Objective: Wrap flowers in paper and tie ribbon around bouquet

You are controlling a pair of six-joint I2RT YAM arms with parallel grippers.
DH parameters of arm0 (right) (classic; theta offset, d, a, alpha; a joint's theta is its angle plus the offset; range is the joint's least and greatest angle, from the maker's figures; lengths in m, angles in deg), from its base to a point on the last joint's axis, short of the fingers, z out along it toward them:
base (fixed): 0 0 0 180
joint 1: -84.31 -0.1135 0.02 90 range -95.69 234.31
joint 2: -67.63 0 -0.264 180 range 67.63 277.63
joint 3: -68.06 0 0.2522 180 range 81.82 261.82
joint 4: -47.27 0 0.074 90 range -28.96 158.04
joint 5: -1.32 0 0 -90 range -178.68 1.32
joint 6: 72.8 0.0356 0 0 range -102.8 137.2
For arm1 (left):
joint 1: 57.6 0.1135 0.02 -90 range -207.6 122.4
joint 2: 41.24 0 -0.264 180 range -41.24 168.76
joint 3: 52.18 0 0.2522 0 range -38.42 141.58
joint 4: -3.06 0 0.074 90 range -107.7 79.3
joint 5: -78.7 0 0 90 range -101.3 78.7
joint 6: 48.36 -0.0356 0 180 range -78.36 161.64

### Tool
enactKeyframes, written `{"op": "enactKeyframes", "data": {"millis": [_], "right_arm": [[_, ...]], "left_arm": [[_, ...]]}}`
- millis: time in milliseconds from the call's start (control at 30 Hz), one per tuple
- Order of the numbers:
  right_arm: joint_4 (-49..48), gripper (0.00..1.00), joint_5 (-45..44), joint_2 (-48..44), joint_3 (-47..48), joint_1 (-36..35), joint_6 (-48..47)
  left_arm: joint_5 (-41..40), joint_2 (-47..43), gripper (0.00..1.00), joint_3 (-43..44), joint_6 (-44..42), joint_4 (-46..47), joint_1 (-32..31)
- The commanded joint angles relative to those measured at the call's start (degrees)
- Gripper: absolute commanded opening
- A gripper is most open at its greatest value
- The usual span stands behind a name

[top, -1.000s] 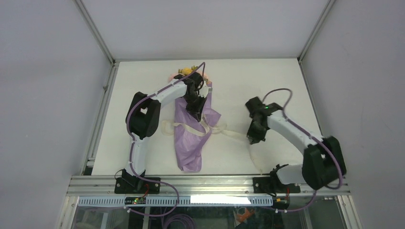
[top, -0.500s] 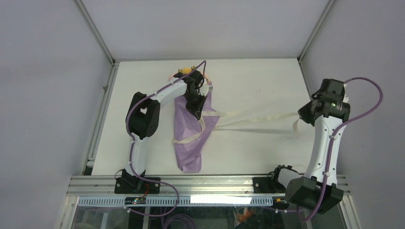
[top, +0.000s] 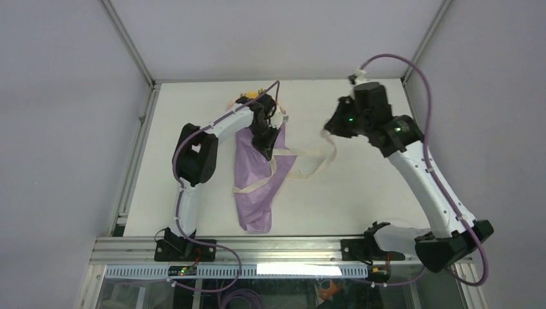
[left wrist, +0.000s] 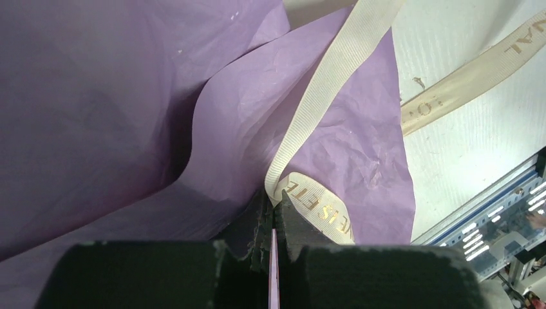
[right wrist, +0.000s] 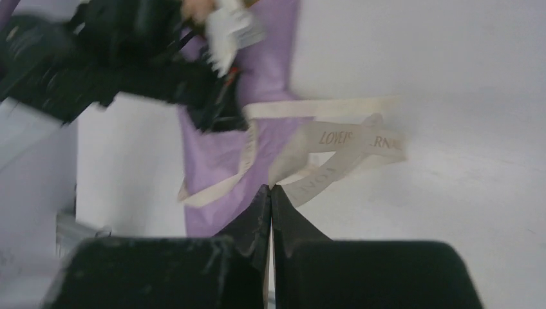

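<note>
The long cream fabric ribbon [right wrist: 348,138] carries gold capital lettering. From my right wrist I read "LOVE IS" on one stretch and "RNAL" further along it. The letters on the loop beneath are too blurred to read. From my left wrist I read "IS ETE" on the fold at my fingertips, and "NAL" on the strand lying on the table.

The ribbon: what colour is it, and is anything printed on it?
The ribbon is cream with gold lettering, clearest in the left wrist view.
</note>
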State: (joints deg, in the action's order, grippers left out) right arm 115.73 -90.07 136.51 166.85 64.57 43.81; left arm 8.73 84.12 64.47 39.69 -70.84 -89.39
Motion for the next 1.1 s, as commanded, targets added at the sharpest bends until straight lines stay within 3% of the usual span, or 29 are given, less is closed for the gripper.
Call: {"op": "enactKeyframes", "data": {"millis": [0, 167, 367, 433, 500, 600, 767, 900, 967, 1067], "right_arm": [[-20.17, 0.0, 11.76, 2.59, -4.34, -17.79, -0.31], [-31.67, 0.0, 16.47, 12.85, -3.64, -34.36, -1.09], [-33.18, 0.03, 9.37, 23.86, -1.29, -41.91, -3.34], [-28.4, 0.18, 4.23, 28.62, 2.18, -42.48, -3.5], [-21.28, 0.4, -0.87, 33.87, 7.35, -42.48, -3.96], [-14.97, 0.56, -3.74, 35.54, 11.67, -42.5, -5.07], [-27.07, 0.59, 3.98, 23.11, -2.92, -41.44, -4.18], [-45.2, 0.53, 7.99, 12.05, -22.89, -35.76, 9.15], [-48.7, 0.49, 7.88, 9.49, -28.86, -32.83, 12.64], [-46.79, 0.45, 6.34, 10.29, -30.25, -30.95, 14.34]], "left_arm": [[3.24, 0.47, 0.0, 2.22, -1.37, -0.22, 0.67], [5.67, 0.83, 0.0, 2.05, -1.2, -0.24, 1.38], [7.99, 0.77, 0.0, 2.4, -1.56, -0.24, 2.52], [8.28, 0.68, 0.0, 2.32, -1.68, -0.24, 2.61], [8.38, 0.6, 0.0, 2.21, -1.82, -0.21, 2.61], [8.36, 0.32, 0.0, 1.93, -1.9, -0.3, 2.78], [9.17, 0.02, 0.0, 1.79, -2.03, -0.35, 3.13], [9.43, 0.22, 0.0, 1.95, -2.0, -0.33, 3.14], [9.4, 0.28, 0.0, 2.04, -1.98, -0.34, 3.14], [9.61, 0.35, 0.0, 2.22, -1.78, -0.35, 3.14]]}}
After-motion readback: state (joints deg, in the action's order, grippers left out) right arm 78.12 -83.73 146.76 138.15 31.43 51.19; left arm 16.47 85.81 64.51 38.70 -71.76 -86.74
